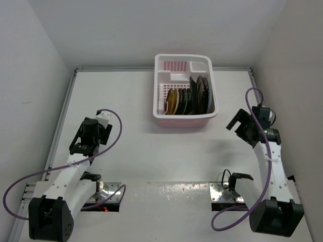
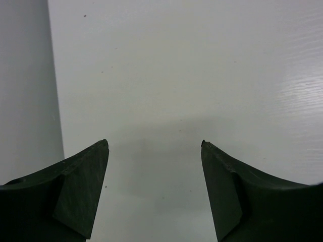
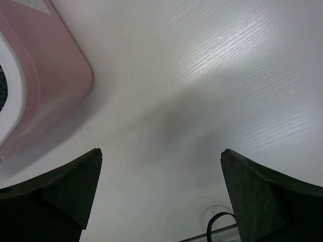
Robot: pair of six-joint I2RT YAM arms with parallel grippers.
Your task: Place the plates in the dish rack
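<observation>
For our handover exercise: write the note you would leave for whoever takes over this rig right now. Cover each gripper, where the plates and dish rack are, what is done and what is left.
Left gripper: open, empty.
Right gripper: open, empty, off the right side of the dish rack.
Plates: standing on edge in a row in the rack's near part; none shows outside it.
Done: loading looks complete.
Left: overlap hides the exact count, so verify it.

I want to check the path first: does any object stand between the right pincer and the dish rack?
Nothing visible does. Only bare table lies between the open, empty right pincer and the dish rack. The plates already stand on edge inside it.
</observation>
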